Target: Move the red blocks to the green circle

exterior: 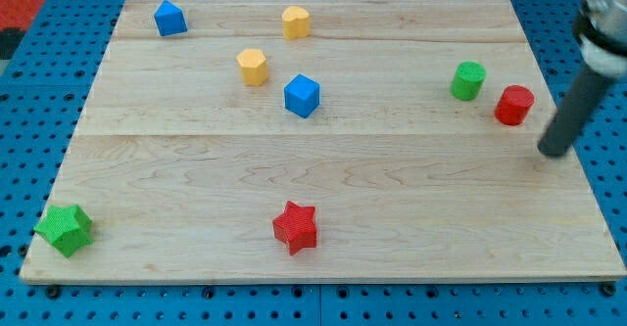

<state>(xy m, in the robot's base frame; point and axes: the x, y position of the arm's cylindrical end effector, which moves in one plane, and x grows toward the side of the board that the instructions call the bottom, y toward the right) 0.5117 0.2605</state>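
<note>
A red circle block [513, 105] lies at the view's right, just right of and slightly below the green circle block [468, 80]; a small gap separates them. A red star block [296, 227] lies near the view's bottom, at the middle. My tip [554, 151] is on the board at the right edge, to the lower right of the red circle and not touching it. The rod rises toward the view's top right corner.
A blue cube [302, 95] and a yellow hexagon block [253, 67] sit at upper middle. A yellow heart block [296, 22] and a blue block [169, 19] lie near the top edge. A green star block [66, 230] sits at the bottom left corner of the wooden board [392, 189].
</note>
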